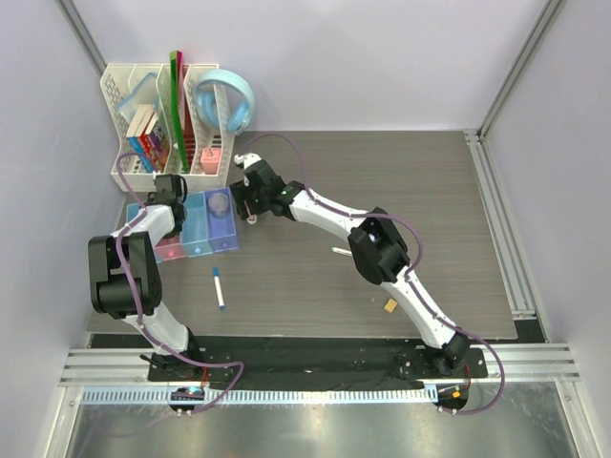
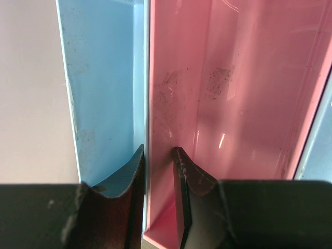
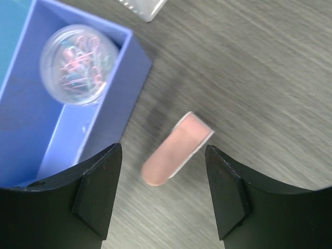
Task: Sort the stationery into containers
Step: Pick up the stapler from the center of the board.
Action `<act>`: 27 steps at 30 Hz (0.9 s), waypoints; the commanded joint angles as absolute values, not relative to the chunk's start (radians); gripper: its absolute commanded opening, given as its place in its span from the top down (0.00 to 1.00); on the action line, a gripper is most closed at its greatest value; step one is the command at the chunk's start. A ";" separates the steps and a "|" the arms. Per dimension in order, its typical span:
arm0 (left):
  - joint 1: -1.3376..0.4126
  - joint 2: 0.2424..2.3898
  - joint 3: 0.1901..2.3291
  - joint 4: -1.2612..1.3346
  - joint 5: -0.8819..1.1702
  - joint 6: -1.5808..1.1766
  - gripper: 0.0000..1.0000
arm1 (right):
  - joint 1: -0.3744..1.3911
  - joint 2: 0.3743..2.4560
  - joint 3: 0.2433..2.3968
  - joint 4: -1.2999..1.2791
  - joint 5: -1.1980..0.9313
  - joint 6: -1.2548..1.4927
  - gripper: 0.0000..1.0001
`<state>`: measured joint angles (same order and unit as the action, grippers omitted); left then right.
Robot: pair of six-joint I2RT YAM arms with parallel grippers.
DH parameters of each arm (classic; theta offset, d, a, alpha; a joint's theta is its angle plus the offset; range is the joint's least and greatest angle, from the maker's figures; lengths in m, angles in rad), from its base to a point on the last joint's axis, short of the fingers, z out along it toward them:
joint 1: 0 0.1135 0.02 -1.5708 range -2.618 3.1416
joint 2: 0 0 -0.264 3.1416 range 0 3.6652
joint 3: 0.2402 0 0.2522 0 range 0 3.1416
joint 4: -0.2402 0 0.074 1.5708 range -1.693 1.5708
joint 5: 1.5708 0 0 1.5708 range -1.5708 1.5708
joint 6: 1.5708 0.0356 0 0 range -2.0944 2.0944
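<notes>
The containers (image 1: 202,237) stand in a row at the back left: blue, pink, blue, purple. My left gripper (image 1: 164,204) (image 2: 158,151) is shut on the wall between the blue bin (image 2: 104,78) and the pink bin (image 2: 233,104), one finger in each. My right gripper (image 1: 246,202) (image 3: 162,147) hangs open just right of the purple bin (image 3: 111,119). A pinkish eraser (image 3: 176,150) (image 1: 251,219) lies on the table between its fingers, untouched. A white marker with a blue cap (image 1: 219,286), a thin white pen (image 1: 341,251) and a tan eraser (image 1: 389,305) lie loose on the table.
A round clear box of paper clips (image 3: 78,65) (image 1: 219,201) sits in the purple bin. Behind the bins stands a white mesh organizer (image 1: 122,95) with books, a green ruler (image 1: 176,95) and light-blue headphones (image 1: 234,95). A metal rail (image 1: 498,229) edges the table's right side.
</notes>
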<state>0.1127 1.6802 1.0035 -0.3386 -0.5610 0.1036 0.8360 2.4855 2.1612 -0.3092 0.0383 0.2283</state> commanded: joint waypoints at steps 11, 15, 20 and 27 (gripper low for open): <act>0.135 1.704 0.963 -0.327 -0.538 0.112 0.76 | 0.871 2.442 2.108 -0.298 0.163 0.189 0.37; 0.137 1.710 0.956 -0.315 -0.534 0.112 0.76 | 0.870 2.439 2.098 -0.296 0.202 0.173 0.46; 0.135 1.721 0.950 -0.307 -0.531 0.110 0.76 | 0.871 2.434 2.097 -0.285 0.229 0.150 0.51; 0.135 1.732 0.950 -0.302 -0.528 0.112 0.76 | 0.881 2.434 2.105 -0.281 0.265 0.140 0.48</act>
